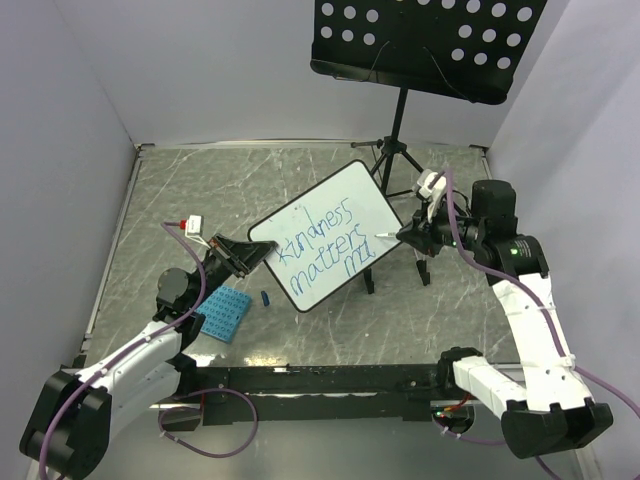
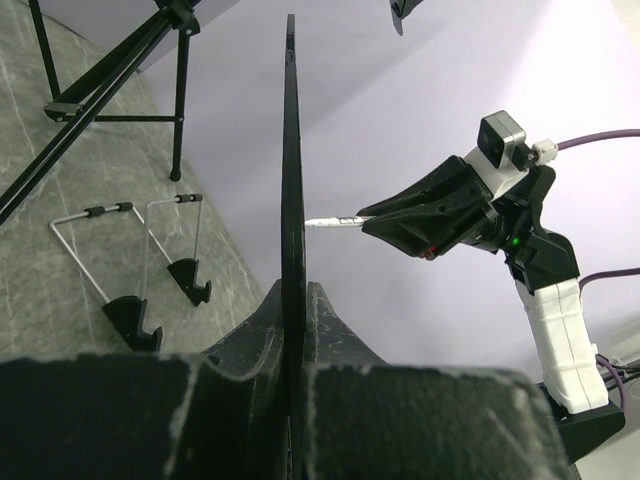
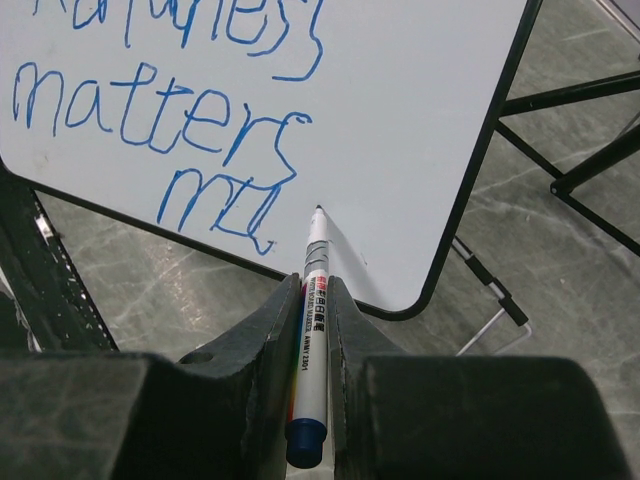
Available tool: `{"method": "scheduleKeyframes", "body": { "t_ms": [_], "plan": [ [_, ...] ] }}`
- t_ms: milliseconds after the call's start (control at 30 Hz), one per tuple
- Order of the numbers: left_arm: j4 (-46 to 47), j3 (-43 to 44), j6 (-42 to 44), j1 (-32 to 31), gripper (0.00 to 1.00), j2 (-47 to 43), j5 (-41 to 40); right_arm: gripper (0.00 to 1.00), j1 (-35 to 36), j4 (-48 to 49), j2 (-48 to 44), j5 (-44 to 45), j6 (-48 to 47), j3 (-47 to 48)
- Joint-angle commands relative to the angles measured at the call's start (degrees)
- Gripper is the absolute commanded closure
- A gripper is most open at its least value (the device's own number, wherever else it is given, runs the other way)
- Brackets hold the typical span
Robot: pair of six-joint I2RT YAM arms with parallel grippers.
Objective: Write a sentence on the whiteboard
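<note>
Top external: third word barely begun

One whiteboard (image 1: 330, 235) tilted over the bench (image 1: 170, 200), left corner pinched in the shut left jaws. One marker (image 3: 312, 290) clamped in the closed right jaws, tip at the whiteboard's lower right, just past the last stroke. Of the sentence (image 1: 320, 252), "kindness matters" done in blue; only "mu" of a third word, remainder likely left. Three lines, two arms.
</note>
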Motion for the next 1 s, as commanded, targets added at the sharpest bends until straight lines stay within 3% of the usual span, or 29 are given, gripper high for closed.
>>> {"method": "scheduleKeyframes", "body": {
  "t_ms": [0, 600, 967],
  "plan": [
    [10.51, 1.88, -2.78, 0.2, 0.99, -0.93, -0.6, 1.0, -0.41, 0.52, 0.76, -1.36, -0.93, -0.49],
    [11.47, 2.58, -2.87, 0.28, 0.99, 0.21, -0.68, 1.0, 0.99, -4.74, 2.52, -4.0, -3.92, 0.21],
    [10.68, 2.76, -2.43, 0.37, 0.99, 0.03, -1.12, 1.0, 0.73, -4.14, 1.03, 2.15, -3.83, -1.46]
  ]
}}
